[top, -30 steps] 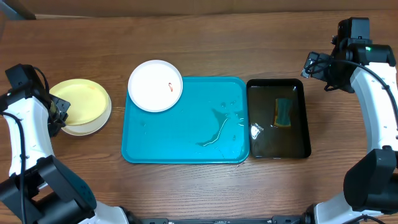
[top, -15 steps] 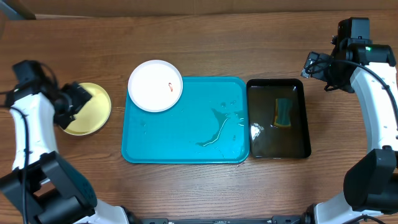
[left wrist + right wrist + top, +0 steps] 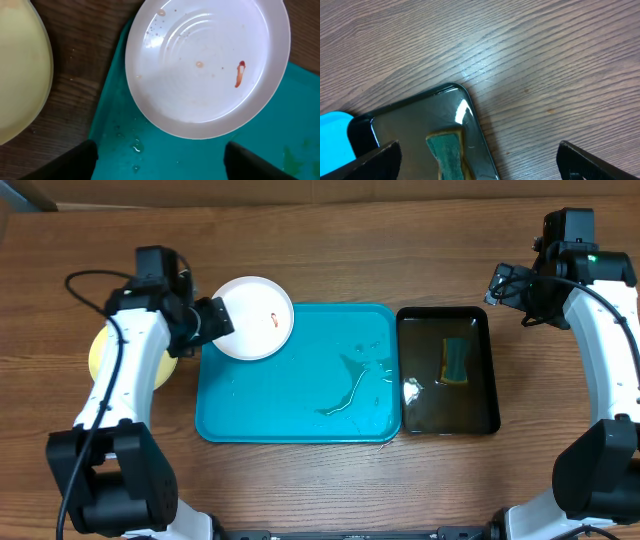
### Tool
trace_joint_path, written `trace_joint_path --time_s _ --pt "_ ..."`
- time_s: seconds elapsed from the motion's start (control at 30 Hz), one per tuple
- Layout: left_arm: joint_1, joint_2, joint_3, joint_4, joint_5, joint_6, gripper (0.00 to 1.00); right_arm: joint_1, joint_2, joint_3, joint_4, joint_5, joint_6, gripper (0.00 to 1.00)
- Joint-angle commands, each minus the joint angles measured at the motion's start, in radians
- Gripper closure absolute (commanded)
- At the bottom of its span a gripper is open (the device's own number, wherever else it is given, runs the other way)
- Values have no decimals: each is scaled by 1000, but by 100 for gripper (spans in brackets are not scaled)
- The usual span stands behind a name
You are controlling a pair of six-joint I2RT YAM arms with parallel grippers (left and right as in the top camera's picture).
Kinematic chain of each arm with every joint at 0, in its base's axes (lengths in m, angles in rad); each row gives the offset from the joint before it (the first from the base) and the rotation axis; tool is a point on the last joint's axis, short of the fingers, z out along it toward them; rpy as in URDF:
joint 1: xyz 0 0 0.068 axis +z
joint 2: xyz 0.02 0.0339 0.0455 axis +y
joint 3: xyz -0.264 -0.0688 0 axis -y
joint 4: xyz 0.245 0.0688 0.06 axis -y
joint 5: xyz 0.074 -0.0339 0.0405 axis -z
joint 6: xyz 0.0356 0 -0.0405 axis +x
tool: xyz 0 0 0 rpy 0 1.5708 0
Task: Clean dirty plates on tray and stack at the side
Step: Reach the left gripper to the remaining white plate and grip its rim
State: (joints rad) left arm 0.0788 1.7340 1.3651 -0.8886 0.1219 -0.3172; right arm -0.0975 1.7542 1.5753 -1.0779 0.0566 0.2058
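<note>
A white dirty plate (image 3: 255, 320) with a small red smear (image 3: 240, 74) rests on the far-left corner of the turquoise tray (image 3: 300, 395), overhanging its rim. My left gripper (image 3: 218, 320) hovers at the plate's left edge, open, with wet tray surface (image 3: 190, 155) between its fingers (image 3: 75, 160) and nothing held. A pale yellow plate (image 3: 98, 352) lies on the table left of the tray, partly hidden by my left arm; its rim (image 3: 20, 75) shows in the left wrist view. My right gripper (image 3: 503, 285) stays open above the table at the far right.
A black tray (image 3: 447, 405) of water lies right of the turquoise one, with a green-and-yellow sponge (image 3: 456, 360) in it. The right wrist view shows that tray's corner (image 3: 410, 135) and the sponge (image 3: 447, 150). Puddles streak the turquoise tray (image 3: 350, 385).
My left gripper opened and let go of the yellow plate, then swung right to the white plate's edge. The right arm has not moved.
</note>
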Motion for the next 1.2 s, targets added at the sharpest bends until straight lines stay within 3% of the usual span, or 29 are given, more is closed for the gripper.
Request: trace_joint_path --time_s 0.0,0.13,0.63,0.87,1.0,1.17 --pt "-18 14 -7 7 -96 -25 30 3 -11 9 2 10 3 0" --pt "-13 43 -7 11 -90 -58 49 3 -11 9 2 10 3 0" --pt "6 196 -7 71 -98 -114 56 3 -11 9 2 10 3 0" --pt "6 292 -7 108 -96 -114 69 3 -11 9 2 10 3 0" --pt "6 312 -7 111 -44 -114 96 3 -11 9 2 10 3 0" --pt "5 288 -5 73 114 -78 96 3 -11 9 2 10 3 0"
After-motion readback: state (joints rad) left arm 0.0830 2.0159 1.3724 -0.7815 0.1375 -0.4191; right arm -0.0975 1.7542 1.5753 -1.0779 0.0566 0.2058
